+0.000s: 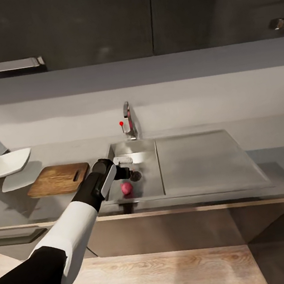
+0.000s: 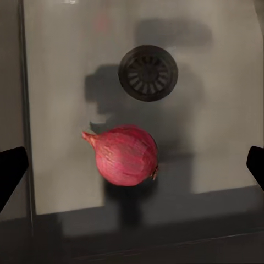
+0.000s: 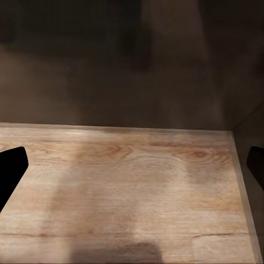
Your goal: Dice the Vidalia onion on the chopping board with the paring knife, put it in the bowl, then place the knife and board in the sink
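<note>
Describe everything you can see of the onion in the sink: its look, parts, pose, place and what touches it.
The onion is a small, whole, round bulb with pinkish-red, finely lined skin. A short pointed tip sticks out at one end and a tiny dark stub at the other, so it lies on its side. It rests on the grey steel floor of the sink, near the round drain but apart from it. The open left gripper hovers above, fingers either side, not touching it.

The left arm is reaching from the lower left toward frame centre, its left gripper (image 1: pixel 127 168) spread wide; the right gripper (image 3: pixel 132 165) is apparently hanging open too.
</note>
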